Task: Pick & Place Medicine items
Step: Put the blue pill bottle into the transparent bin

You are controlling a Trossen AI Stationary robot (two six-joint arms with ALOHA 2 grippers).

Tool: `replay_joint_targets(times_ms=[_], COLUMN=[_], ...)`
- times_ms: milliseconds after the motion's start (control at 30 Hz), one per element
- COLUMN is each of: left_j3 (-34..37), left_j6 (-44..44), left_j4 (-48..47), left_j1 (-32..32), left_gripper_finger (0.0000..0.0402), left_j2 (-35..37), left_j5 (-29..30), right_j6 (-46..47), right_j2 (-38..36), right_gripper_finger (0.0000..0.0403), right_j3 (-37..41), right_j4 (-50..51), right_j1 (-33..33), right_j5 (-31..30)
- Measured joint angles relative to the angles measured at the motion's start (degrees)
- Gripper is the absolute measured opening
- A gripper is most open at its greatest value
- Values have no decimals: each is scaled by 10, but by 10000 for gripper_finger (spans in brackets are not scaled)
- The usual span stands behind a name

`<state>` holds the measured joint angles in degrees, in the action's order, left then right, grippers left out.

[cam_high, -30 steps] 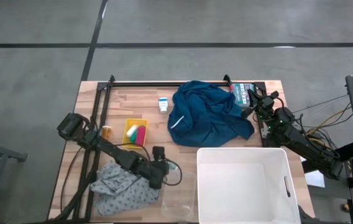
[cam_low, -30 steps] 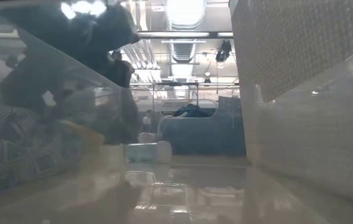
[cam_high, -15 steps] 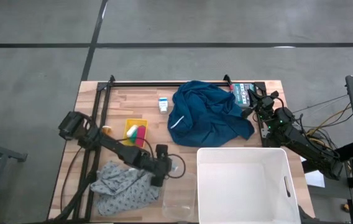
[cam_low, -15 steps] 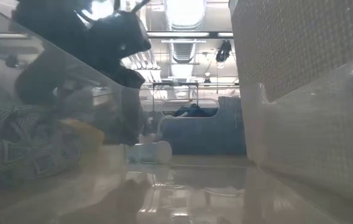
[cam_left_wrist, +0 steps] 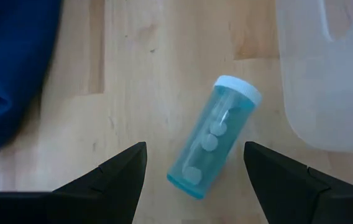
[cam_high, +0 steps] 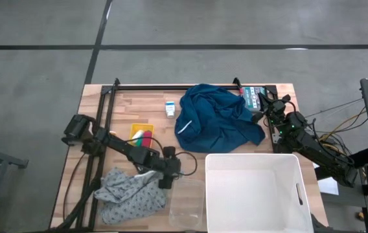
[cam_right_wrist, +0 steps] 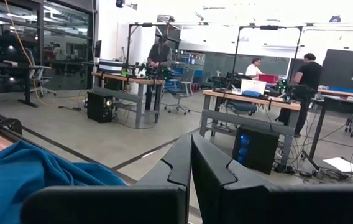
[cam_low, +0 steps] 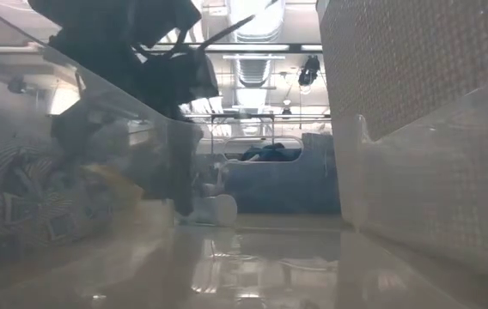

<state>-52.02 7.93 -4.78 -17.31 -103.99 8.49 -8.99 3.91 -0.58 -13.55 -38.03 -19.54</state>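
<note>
A light-blue see-through vial with a white cap and a few round pills inside lies on its side on the wooden table. My left gripper is open above it, slanting down, one finger on either side of the vial's bottom end without touching. In the high view this gripper is mid-table, left of the white bin. A small white carton with blue print rests on the table near the far edge. My right gripper is shut, at the far right corner, pointing out into the room.
A white bin stands at the near right; a clear plastic box's wall is close beside the vial. A blue cloth lies crumpled mid-far, a grey patterned cloth near left, a yellow tray with coloured bits under the left arm.
My left gripper has swung a little toward the table's right and far edges and rolled slightly, staying open. The vial has kept still.
</note>
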Motion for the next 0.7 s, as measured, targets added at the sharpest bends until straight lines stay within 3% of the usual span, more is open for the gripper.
replay_joint_targets(times_ms=[500, 700], left_j3=[0, 0], left_j6=[28, 28], left_j4=[-14, -13], left_j1=[6, 6], left_gripper_finger=[274, 254], left_j2=[-9, -9], left_j5=[-19, -19], right_j6=[0, 0], right_j2=[0, 0], right_gripper_finger=[8, 8], right_j3=[0, 0], right_j4=[0, 0], right_j1=[0, 0], right_j5=[0, 0])
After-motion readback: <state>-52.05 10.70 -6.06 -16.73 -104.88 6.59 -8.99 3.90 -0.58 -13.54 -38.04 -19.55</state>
